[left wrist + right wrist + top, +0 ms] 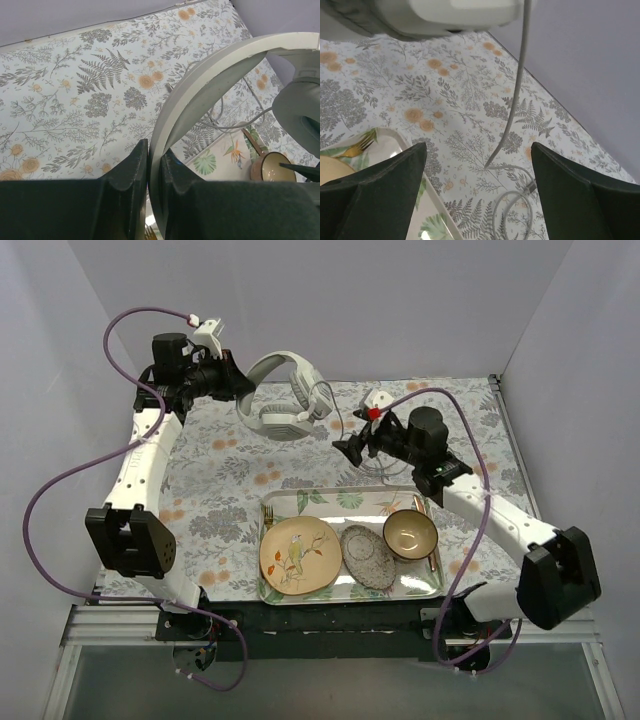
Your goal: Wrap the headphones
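- Grey plastic, top view: the light grey over-ear headphones are held above the floral-patterned surface at upper centre. The left end effector is at the headband, and the right end effector hangs nearby to the right.
- Left wrist view: the left end effector is pinching the headband's edge.
- Right wrist view: the right end effector is spread and holds nothing. The thin grey cable drops between its fingers to loose loops below.
- Likely step: catching the cable. Next it must close on the cable, then wind it round the headphones.
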{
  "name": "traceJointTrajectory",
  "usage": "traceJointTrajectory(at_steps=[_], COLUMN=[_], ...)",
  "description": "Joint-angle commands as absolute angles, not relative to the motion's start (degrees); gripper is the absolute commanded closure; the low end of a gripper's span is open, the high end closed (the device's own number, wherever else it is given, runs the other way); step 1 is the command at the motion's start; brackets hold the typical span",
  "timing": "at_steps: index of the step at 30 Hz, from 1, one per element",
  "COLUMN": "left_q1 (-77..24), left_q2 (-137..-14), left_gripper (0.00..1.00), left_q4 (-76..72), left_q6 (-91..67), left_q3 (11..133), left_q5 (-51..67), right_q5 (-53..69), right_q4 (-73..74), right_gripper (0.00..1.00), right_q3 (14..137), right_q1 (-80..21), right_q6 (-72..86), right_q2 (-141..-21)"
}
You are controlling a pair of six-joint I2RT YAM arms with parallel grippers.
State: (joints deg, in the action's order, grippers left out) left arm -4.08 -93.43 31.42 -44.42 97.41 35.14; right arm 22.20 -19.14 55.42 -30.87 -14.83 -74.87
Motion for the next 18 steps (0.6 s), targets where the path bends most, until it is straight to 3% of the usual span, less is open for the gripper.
traceJointTrajectory(at_steps=[1,3,6,9,10,12,13,18], left_q1=[-4.0,-3.9,-3.9,-4.0,-3.9,-4.0,-4.0,-8.5], left_q2=[-87.7,-87.3,-86.3,-85.6,-85.4,-85.1,-85.1,-85.8], left_gripper=[1.00,1.00,1.00,1.00,1.00,1.00,1.00,1.00], left_q4=[31.1,31.3,31.7,31.8,31.8,31.8,31.9,31.9], left_q6=[-46.8,-46.6,-46.5,-46.1,-45.7,-43.9,-42.9,-33.0], left_q3=[99.8,99.9,99.8,99.5,98.9,98.1,96.8,91.1], left_q5=[39.4,39.7,41.0,42.5,42.5,42.0,41.0,28.8], right_q5=[19.2,20.5,20.6,18.7,18.2,16.7,13.9,5.4], right_q4=[-26.2,-26.4,-27.6,-28.6,-28.4,-26.4,-25.3,-12.1], right_gripper=[0.10,0.13,0.27,0.59,0.77,0.91,0.95,0.99], right_q3=[59.8,62.2,63.9,64.0,64.1,64.4,65.1,71.7], right_q1=[-30.7,-30.7,-30.7,-30.6,-30.6,-30.6,-30.7,-31.4], right_q6=[-8.1,-6.3,-4.8,-4.7,-5.0,-6.3,-8.2,-18.2], right_q2=[-82.3,-84.5,-87.7,-88.7,-88.4,-87.5,-86.2,-83.1])
